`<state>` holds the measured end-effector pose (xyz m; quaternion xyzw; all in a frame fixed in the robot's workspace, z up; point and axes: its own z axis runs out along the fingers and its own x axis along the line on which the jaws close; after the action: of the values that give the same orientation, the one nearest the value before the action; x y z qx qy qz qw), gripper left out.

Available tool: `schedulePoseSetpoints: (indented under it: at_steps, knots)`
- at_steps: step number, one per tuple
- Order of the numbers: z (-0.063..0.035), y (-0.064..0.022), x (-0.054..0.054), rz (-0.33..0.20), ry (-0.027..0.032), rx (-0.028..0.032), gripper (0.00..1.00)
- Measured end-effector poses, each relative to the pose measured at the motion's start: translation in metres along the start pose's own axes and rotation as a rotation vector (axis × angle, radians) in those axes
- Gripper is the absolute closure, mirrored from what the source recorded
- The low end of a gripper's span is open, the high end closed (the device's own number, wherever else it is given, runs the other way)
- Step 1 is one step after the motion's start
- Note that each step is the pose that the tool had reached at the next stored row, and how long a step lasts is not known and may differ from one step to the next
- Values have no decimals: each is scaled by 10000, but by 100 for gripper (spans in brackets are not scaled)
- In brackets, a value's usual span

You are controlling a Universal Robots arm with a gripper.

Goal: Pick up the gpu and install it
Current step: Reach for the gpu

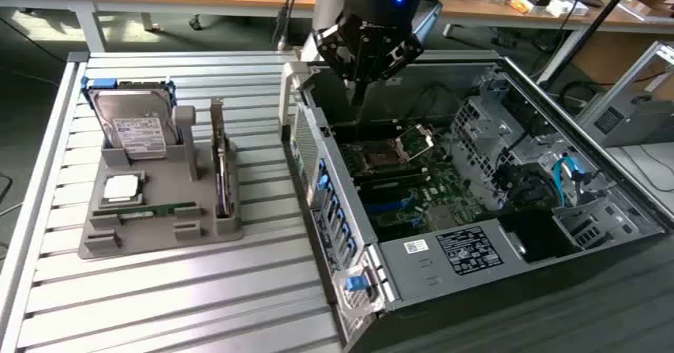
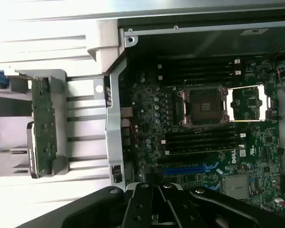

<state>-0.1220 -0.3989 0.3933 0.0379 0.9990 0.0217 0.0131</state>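
We see a holder point(image 1: 158, 238) on the worktop point(image 1: 158, 306) at the exterior view's left, with an open computer case point(image 1: 421, 258) just beside it on the right. In the holder, a hard drive point(image 1: 135, 124) stands at the far end, the gpu point(image 1: 221, 167) stands on edge along the right side, and a memory stick point(image 1: 158, 209) lies flat left of the gpu. The claw point(image 1: 358, 96) hangs over the far left part of the case, above the motherboard point(image 1: 421, 195).

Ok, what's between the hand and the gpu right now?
The computer case's wall and a strip of slatted table lie between the hand and the gpu, as the exterior view shows.
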Motion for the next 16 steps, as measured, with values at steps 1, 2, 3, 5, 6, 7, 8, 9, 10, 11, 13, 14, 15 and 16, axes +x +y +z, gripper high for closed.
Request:
schedulePoseSetpoints:
  at_steps: [1, 2, 3, 5, 6, 7, 8, 9, 10, 11, 13, 14, 15, 16]
  knots:
    - [0, 0, 2, 0, 0, 0, 89]
    - [0, -1, 11, 1, 0, 0, 89]
    - [-1, -1, 16, 0, 0, 0, 89]
    - [-1, -2, 22, 0, 0, 0, 89]
    - [-1, -2, 25, 0, 0, 0, 89]
    - [-1, -2, 28, 0, 0, 0, 89]
    - [-1, -2, 32, 1, 0, 0, 89]
    - [-1, -3, 36, 0, 0, 0, 89]
    - [-1, -3, 42, 0, 0, 0, 89]
    - [-2, -3, 47, 0, 0, 0, 89]
    - [-2, -4, 58, 0, 0, 0, 89]
    - [-2, -5, 67, 0, 0, 0, 89]
    - [-2, -6, 76, 0, 0, 0, 89]
    - [-3, -6, 84, 0, 0, 0, 89]
